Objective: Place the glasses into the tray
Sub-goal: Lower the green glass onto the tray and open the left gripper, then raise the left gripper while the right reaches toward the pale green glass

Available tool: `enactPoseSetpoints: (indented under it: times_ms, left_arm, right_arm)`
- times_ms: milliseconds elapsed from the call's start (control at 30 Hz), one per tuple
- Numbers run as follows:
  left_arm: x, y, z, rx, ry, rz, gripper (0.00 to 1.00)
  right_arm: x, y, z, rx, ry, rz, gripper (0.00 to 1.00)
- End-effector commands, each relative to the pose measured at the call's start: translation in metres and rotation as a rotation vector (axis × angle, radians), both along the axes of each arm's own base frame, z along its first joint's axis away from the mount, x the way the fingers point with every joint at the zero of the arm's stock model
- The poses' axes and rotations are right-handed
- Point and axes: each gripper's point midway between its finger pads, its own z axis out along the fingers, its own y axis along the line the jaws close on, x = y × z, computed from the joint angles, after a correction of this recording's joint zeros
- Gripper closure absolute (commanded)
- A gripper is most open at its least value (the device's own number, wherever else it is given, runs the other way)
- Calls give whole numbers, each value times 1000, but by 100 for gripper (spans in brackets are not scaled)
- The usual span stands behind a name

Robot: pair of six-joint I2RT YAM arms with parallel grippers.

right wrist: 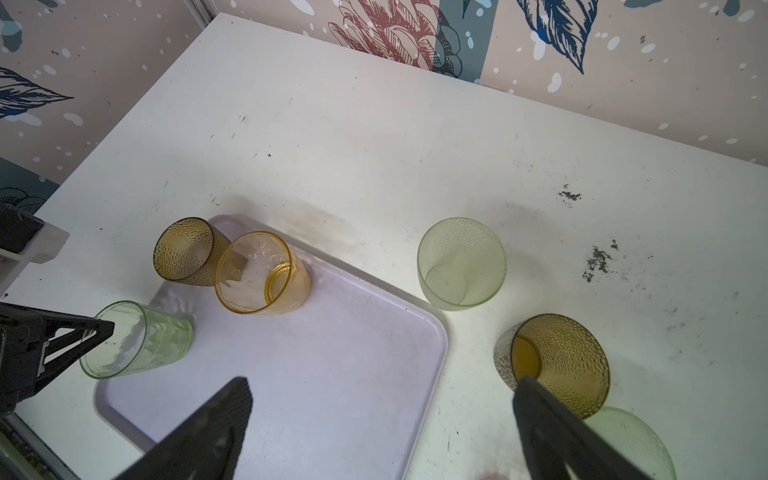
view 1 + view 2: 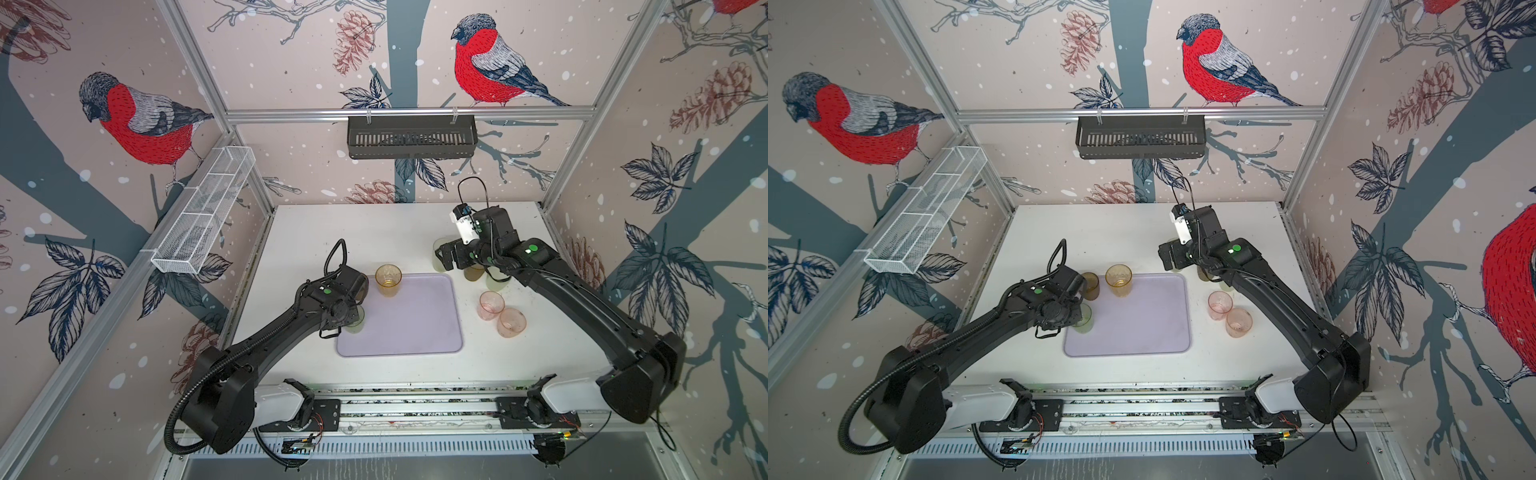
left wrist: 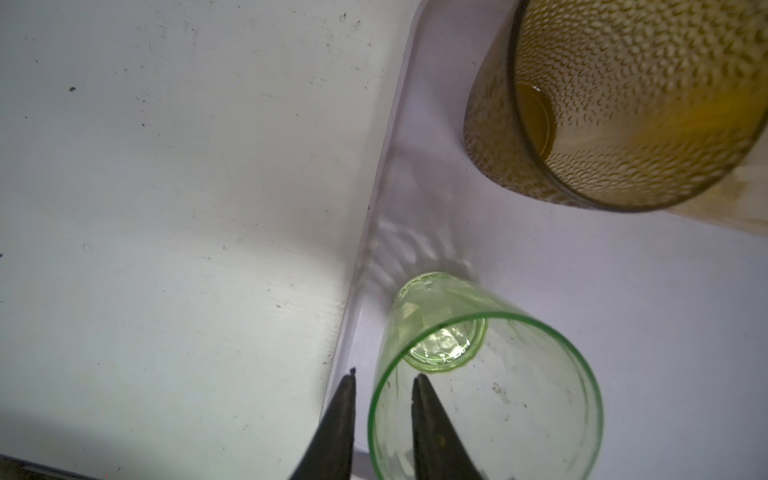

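The lilac tray [image 2: 415, 328] [image 1: 332, 374] holds a brown glass [image 2: 1090, 286] [image 3: 623, 104] at its far left corner. An amber glass [image 2: 388, 280] [image 1: 262, 272] stands beside it, and a pale green glass [image 2: 356, 322] [image 3: 490, 374] is by the left rim. My left gripper [image 3: 386, 374] straddles that green glass's rim, one finger inside and one outside, with a gap on both sides. My right gripper [image 1: 384, 386] hangs wide open and empty over the tray's far right corner. Beside it on the table stand a brown glass [image 1: 559, 363] and two pale green glasses [image 1: 461, 264] [image 1: 631, 440]. Two pink glasses [image 2: 491, 305] [image 2: 512, 323] stand right of the tray.
A black slotted basket [image 2: 411, 137] hangs on the back rail. A white mesh basket [image 2: 203, 216] hangs on the left wall. Patterned walls close in the white table [image 2: 374, 232] on three sides.
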Motion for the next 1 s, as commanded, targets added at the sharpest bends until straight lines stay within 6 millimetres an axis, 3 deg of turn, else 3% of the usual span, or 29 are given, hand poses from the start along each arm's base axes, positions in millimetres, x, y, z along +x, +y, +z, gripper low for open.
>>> enactPoseSetpoints:
  times_ms: [0, 333, 467, 667, 967]
  left_arm:
    - [0, 3, 12, 3, -7, 22, 68]
    - [11, -8, 43, -41, -51, 4, 51]
    - [24, -21, 67, -103, -103, -16, 45]
    - [37, -42, 91, -180, -146, -63, 35]
    - [50, -72, 109, -284, -187, -149, 19]
  right_arm:
    - [3, -1, 4, -5, -20, -8, 0]
    - [9, -3, 3, -45, -22, -16, 1]
    - [14, -5, 1, -76, -12, -25, 1]
    - [24, -2, -18, -139, 59, -17, 0]
    - [44, 2, -49, -263, 212, -29, 3]
